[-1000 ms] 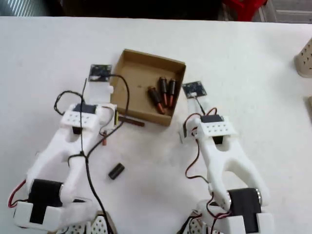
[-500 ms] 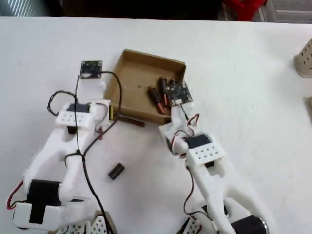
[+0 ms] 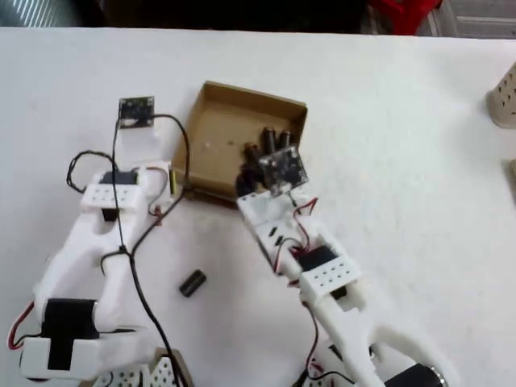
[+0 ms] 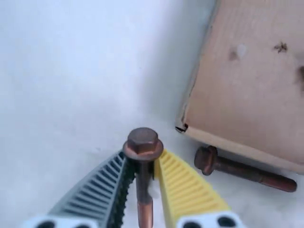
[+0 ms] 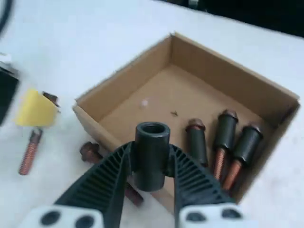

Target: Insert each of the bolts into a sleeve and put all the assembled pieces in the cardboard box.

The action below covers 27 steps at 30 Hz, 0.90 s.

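From the high view, the cardboard box (image 3: 222, 137) sits mid-table (image 3: 403, 121), nearer the far edge, and three assembled pieces (image 3: 267, 139) lie inside by its right wall. The left gripper (image 3: 171, 181) hangs just off the box's near-left corner, and the right gripper (image 3: 244, 187) is over the box's near wall. Their tips are still well apart, probably to be brought together so the two parts can be joined in the air. A spare sleeve (image 3: 192, 283) lies alone toward the table's near edge, well apart from the box.

In the left wrist view, the fingers are pinched narrow on a bolt (image 4: 142, 145) just under its head, which likely leaves the shank free to enter a sleeve. A second bolt (image 4: 242, 172) lies on the table just beside the box's near wall, waiting its turn.

In the right wrist view, the fingers clamp the held sleeve (image 5: 152, 161) around its middle. Its open bore is clear of both fingers, so a bolt could slide in.
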Tool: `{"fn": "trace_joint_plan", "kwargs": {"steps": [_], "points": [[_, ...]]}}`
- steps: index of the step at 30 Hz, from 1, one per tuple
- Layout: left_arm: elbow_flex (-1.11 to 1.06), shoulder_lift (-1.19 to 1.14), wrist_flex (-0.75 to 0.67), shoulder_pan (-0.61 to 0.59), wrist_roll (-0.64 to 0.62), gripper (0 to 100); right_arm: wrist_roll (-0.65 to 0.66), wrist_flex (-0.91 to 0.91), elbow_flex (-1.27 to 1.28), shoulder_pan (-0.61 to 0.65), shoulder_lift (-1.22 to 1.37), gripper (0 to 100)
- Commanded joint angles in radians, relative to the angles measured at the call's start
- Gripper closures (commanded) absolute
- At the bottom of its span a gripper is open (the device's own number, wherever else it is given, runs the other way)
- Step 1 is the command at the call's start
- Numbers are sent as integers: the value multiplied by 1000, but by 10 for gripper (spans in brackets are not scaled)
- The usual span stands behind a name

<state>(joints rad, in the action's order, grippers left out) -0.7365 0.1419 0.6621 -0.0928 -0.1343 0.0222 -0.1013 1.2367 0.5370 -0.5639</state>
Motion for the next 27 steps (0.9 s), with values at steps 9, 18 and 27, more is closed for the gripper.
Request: {"fn": "trace_joint_plan", "kwargs": {"steps": [9,18,27], "points": [[8,8,-26,-10,3,977,-6,-588,6,122,259,982],[8,10,-28,-12,3,977,-8,-993,137,128,464,982],[8,10,-29,-12,3,977,-8,-1184,301,139,461,982]]}}
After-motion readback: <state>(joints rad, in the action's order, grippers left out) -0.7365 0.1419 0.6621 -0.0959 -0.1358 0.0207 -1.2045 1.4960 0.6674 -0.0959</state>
